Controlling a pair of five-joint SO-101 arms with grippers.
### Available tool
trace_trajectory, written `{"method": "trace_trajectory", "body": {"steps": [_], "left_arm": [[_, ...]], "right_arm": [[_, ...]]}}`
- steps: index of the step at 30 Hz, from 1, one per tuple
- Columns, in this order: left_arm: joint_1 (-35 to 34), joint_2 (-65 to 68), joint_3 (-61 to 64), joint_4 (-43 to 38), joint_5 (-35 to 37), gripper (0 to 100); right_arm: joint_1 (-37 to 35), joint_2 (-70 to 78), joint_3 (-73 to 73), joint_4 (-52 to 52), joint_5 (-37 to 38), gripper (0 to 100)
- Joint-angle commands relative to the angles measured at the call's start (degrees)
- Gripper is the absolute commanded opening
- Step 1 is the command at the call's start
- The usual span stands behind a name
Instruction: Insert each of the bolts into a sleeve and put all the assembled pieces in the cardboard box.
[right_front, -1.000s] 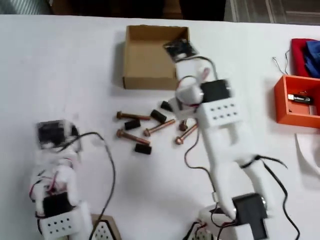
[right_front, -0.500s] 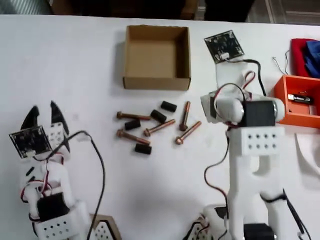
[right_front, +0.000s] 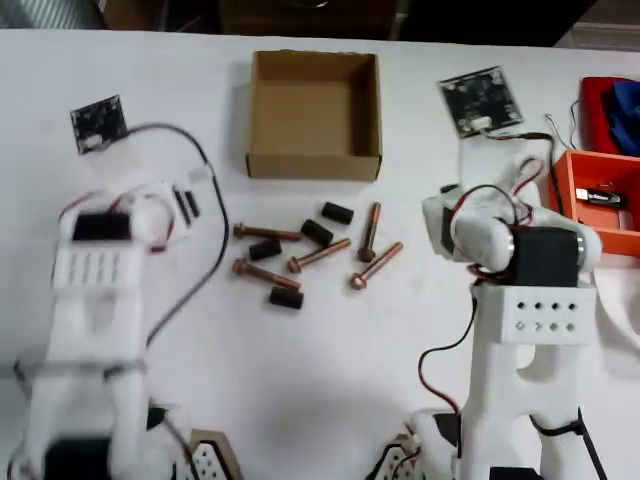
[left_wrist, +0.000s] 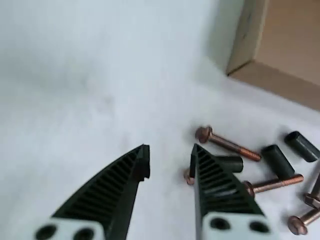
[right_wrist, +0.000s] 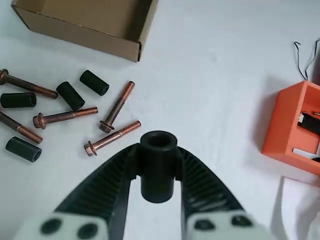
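Observation:
The open cardboard box (right_front: 315, 165) stands at the back middle of the table. In front of it lie several copper bolts (right_front: 320, 255) and several black sleeves (right_front: 317, 232) in a loose pile. My right gripper (right_wrist: 159, 152) is shut on one black sleeve (right_wrist: 159, 175), held upright with its bore showing, above bare table to the right of the pile. The right arm (right_front: 520, 270) stands at the right. My left gripper (left_wrist: 170, 157) is open and holds nothing, hovering just left of the pile, close to a bolt (left_wrist: 227, 144). The left arm (right_front: 100, 260) stands at the left.
An orange box (right_front: 590, 205) sits at the table's right edge, close to the right arm, with red and blue cloth (right_front: 610, 105) behind it. Cables trail from both arms. White tabletop stretches left of the pile and along the front.
The right arm swung right, away from the pile and the cardboard box. The left arm rose from the front left edge and stretched out toward the pile's left side.

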Motion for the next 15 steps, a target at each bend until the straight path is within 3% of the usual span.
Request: {"method": "trace_trajectory", "body": {"steps": [1, 5, 10, 15], "left_arm": [[6.9, 11.1, -11.0, 9.7, 9.8, 16], [10.5, 20.2, -11.2, 10.8, 10.5, 16], [13.5, 27.2, -13.0, 10.8, 20.3, 16], [14.7, 32.1, -14.4, 10.5, 23.6, 16]], "right_arm": [[2.5, -1.7, -0.4, 0.2, 0.1, 2.2], [3.1, -1.7, -0.4, 0.2, 0.1, 2.2], [2.9, -1.7, -0.4, 0.2, 0.1, 2.2], [3.1, -1.7, -0.4, 0.2, 0.1, 2.2]]}}
